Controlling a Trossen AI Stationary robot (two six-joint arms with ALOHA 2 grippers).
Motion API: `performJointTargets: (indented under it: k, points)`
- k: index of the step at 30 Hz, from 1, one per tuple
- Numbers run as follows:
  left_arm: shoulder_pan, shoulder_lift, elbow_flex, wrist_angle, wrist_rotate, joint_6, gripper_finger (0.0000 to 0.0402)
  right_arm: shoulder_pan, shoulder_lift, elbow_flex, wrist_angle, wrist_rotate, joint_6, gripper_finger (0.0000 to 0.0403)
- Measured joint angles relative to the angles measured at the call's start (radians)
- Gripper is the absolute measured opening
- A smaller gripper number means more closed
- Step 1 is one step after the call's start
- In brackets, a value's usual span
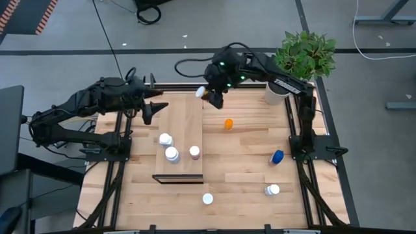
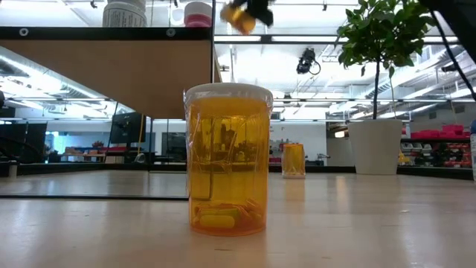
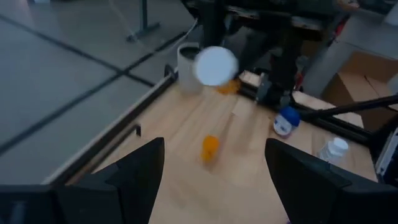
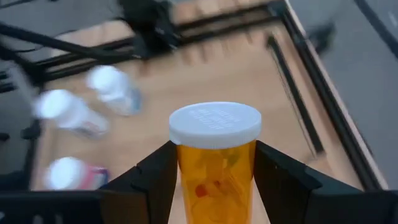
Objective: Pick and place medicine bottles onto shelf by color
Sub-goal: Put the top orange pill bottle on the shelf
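Observation:
My right gripper [image 1: 210,95] is shut on an orange, white-capped medicine bottle [image 4: 215,168], high over the far end of the shelf [image 1: 185,123]. The shelf is a raised light-wood board. Two white bottles [image 1: 165,138] [image 1: 171,154] and a dark-pink one [image 1: 194,152] stand on it. My left gripper [image 1: 156,107] is open and empty by the shelf's far left corner. On the tabletop are an orange bottle [image 1: 228,123], a blue one [image 1: 277,156], a white one [image 1: 272,190] and a white-capped one [image 1: 207,199]. My right gripper pinches the orange bottle's body [image 4: 186,180] just below the white cap [image 4: 215,124], between its two fingers [image 4: 155,180]. The bottle lies along the fingers with its cap past their tips. It is lifted clear and tilted, cap toward the table's left [image 1: 201,91].
A white plant pot [image 1: 276,94] with a green plant stands at the far right corner. Dark frame rails [image 1: 296,130] run along the table's sides. The low view shows the shelf's underside [image 2: 111,71] well above the tabletop and an orange bottle [image 2: 227,160] close to the camera.

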Motion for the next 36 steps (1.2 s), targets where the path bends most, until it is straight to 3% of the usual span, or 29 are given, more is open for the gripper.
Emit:
performJointTargets:
  k: [5,14,17,21,23,28,36]
  points:
    - [0.031,0.02,0.0,0.128,0.01,0.045,0.0286,0.067,-0.024,0.001,0.031,0.006,-0.074,0.0202]
    - [-0.001,0.137,0.0,0.303,0.211,0.267,0.0286,0.117,-0.011,0.0,0.037,0.009,-0.066,0.0202]
    - [-0.034,0.161,0.0,0.307,0.212,0.431,0.0286,0.114,-0.011,0.0,0.038,0.013,-0.042,0.0202]
    - [-0.078,0.184,0.0,0.308,0.213,0.764,0.0286,0.115,-0.011,0.0,0.038,0.012,-0.032,0.0202]
    - [-0.086,0.19,0.0,0.308,0.203,0.84,0.0286,0.116,-0.011,0.0,0.037,0.011,-0.03,0.0202]
    - [-0.075,0.215,-0.001,0.308,0.175,0.916,0.0286,0.116,-0.011,0.0,0.038,-0.009,0.01,0.0202]
    - [-0.064,0.251,-0.002,0.297,0.175,0.952,0.0286,0.142,-0.011,0.0,0.039,-0.13,0.032,0.0202]
